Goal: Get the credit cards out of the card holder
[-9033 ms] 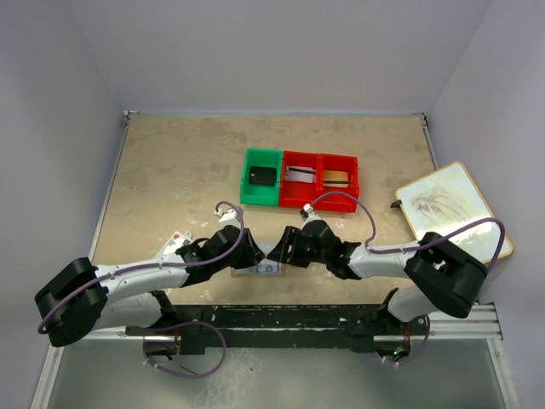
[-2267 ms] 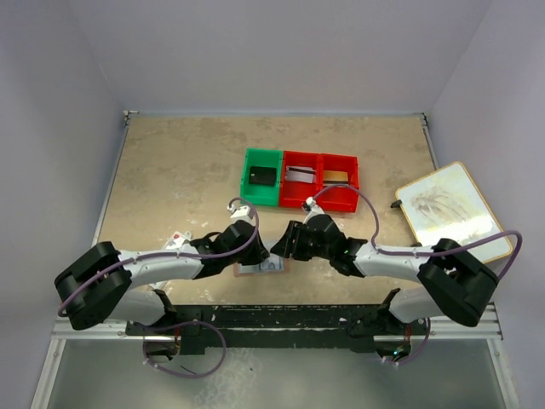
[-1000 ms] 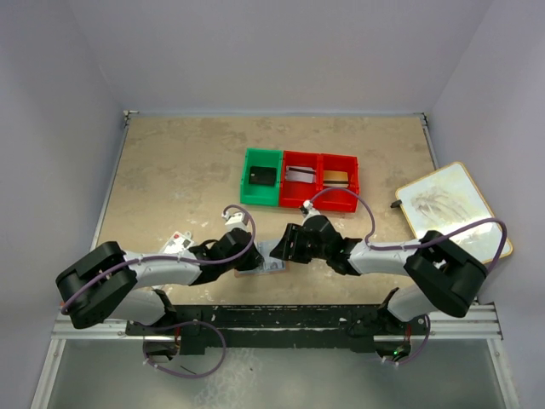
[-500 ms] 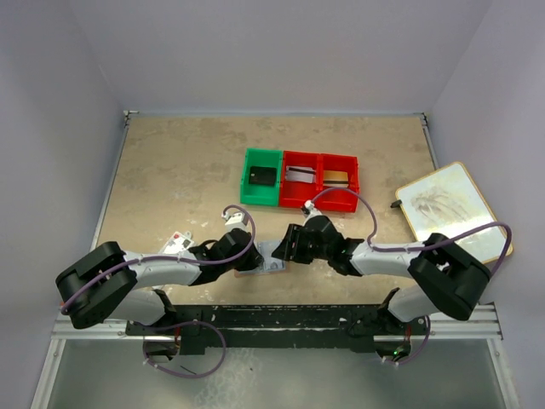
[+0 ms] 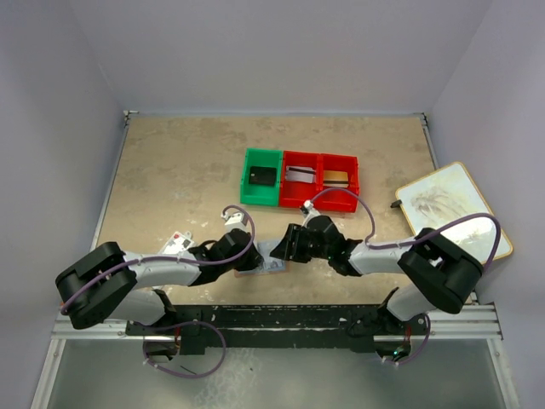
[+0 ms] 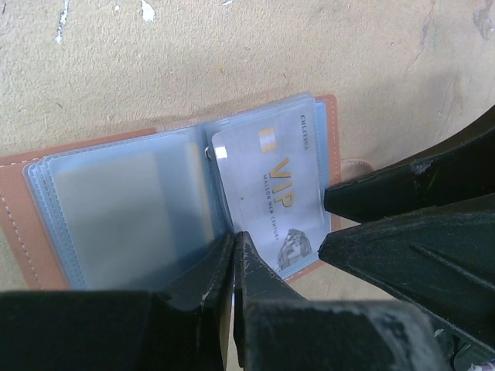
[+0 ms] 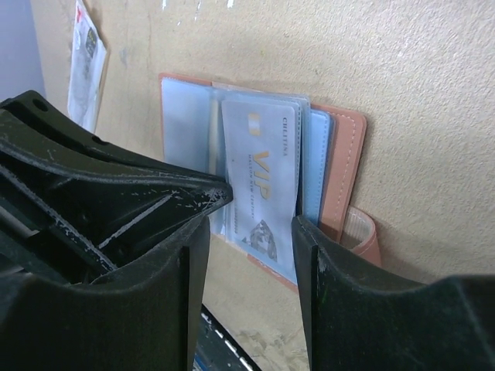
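Observation:
The reddish-brown card holder (image 5: 271, 261) lies open on the table's near edge, its clear sleeves (image 6: 131, 209) fanned out. A pale blue VIP credit card (image 6: 274, 193) sits in the right-hand sleeve. My left gripper (image 6: 234, 241) is shut, with its tips pressed onto the holder at the spine, next to the card's lower left corner. My right gripper (image 7: 251, 232) is open. Its two fingers stand on either side of the card's (image 7: 267, 178) lower end without touching it. In the top view the two grippers (image 5: 252, 258) (image 5: 286, 252) meet over the holder.
A green bin (image 5: 261, 177) and two red bins (image 5: 300, 179) (image 5: 338, 181), each holding a card, stand behind the grippers. A white packet with a red mark (image 5: 176, 244) lies at the left. A framed board (image 5: 451, 207) rests at the right edge.
The right gripper's jaws have narrowed slightly around the card's end over the last second. Both arms have barely moved, and the holder stays open in the same spot.

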Motion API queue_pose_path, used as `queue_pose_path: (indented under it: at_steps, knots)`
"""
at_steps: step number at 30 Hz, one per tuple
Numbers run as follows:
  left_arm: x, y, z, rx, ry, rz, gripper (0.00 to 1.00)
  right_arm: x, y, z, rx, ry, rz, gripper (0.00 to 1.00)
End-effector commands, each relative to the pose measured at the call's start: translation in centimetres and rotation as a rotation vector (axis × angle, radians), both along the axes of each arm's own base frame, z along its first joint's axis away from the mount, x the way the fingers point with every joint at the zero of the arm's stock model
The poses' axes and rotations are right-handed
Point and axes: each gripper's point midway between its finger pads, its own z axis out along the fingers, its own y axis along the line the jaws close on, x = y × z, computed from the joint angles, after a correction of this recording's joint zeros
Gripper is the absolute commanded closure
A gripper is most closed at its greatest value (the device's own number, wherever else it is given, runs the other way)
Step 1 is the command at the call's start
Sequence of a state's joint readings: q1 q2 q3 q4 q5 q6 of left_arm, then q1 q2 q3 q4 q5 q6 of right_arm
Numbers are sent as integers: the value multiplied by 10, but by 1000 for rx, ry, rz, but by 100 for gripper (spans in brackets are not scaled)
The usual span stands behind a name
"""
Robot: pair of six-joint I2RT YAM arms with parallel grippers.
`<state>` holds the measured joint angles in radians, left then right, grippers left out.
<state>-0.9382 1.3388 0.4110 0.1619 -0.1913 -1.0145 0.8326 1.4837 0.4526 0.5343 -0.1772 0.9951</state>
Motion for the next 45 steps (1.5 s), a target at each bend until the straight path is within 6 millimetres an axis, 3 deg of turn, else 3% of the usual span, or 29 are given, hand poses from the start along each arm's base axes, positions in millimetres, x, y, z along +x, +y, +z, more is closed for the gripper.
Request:
queue_pose_path:
  at_steps: [1, 6, 21, 36, 45]
  knots:
    - [-18, 38, -37, 164, 73, 24, 100, -8, 20, 33, 157, -57, 83, 51]
    - [-15, 36, -32, 155, 58, 31, 100, -12, 31, 54, 256, -72, 124, 51]
    - [-1, 35, -1, 117, -15, 79, 86, -9, 44, 62, 299, -80, 154, 52]
    - [2, 61, 15, 123, -66, 189, 83, 14, 76, 79, 329, -124, 196, 52]
    - [1, 90, 21, 189, -92, 270, 83, 19, 101, 73, 335, -97, 249, 52]
